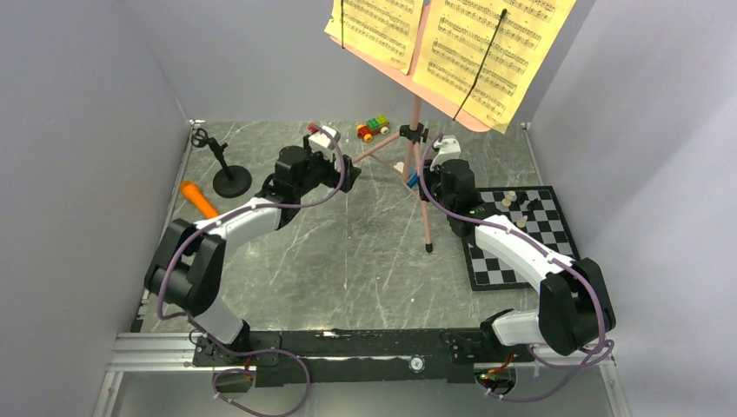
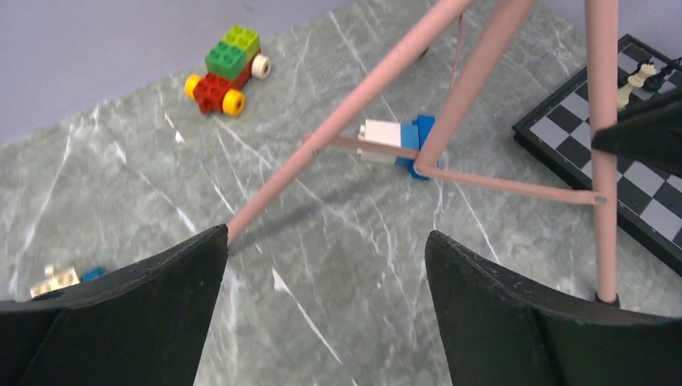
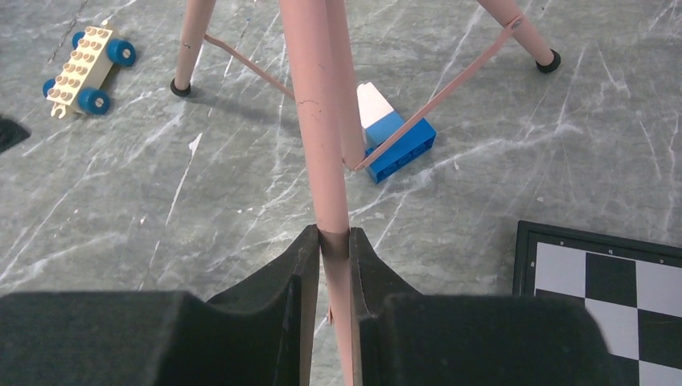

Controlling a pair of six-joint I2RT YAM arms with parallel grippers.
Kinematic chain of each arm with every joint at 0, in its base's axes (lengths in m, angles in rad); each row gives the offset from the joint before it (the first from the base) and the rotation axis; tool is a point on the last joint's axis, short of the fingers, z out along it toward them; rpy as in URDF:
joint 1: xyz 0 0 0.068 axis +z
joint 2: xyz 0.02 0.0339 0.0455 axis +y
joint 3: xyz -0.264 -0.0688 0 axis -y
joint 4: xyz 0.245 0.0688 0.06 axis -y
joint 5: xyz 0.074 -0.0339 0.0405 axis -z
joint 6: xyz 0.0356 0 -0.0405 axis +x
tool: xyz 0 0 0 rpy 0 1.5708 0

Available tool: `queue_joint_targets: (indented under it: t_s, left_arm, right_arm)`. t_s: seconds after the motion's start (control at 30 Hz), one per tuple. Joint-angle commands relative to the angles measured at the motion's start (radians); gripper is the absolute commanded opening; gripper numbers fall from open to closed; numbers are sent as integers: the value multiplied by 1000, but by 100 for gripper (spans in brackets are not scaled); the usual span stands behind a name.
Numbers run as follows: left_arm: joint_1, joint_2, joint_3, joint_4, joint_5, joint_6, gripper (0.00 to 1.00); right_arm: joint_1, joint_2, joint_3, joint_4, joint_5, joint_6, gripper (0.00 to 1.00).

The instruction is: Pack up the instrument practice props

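Nothing packed yet. Right fingers clamp the music stand at the desk's one o'clock, pages aboard. Left fingers wide open, empty. Microphone and mic stand lie at ten o'clock.

Pink music stand, yellow sheet-music pages, orange microphone — black-and-white chessboard, grey-veined table.

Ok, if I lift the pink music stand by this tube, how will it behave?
Likely top-heavy: the music stand carries its wide desk high over thin legs, so it may tip. The right gripper pinches one smooth, slim tube, so it could twist in the jaws. The yellow pages may slide off.
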Motion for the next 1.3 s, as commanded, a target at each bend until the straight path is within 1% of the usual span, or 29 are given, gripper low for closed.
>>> queue_joint_targets:
  t_s: [0.0,0.17,0.27,0.43,0.47,0.63,0.93,1.0,1.13,1.27]
  left_arm:
    - [31,95,115,193,126,100,94]
    - [41,221,228,250,214,102,87]
    - [37,295,289,254,257,100,84]
    - [16,379,351,249,297,104,83]
    - [9,393,359,248,300,132,83]
    - [-39,449,423,185,265,210,82]
    - [-56,511,498,141,118,277,70]
    - [-55,522,519,120,107,293,65]
    - [-57,528,532,100,69,313,45]
    - [-62,511,491,144,37,320,27]
  right_arm:
    - [23,-19,-22,-12,-94,55,0]
    - [23,-21,-28,-8,-112,79,0]
    - [24,-26,-23,-17,-115,90,0]
    - [26,-39,-9,-27,-114,92,0]
    - [26,-38,-6,-27,-114,94,0]
    - [27,-28,1,-24,-126,99,0]
    - [31,-33,-13,-15,-146,105,0]
    - [32,-33,-16,-13,-143,105,0]
    - [32,-35,-15,-14,-143,105,0]
    - [33,-35,-13,-11,-148,107,0]
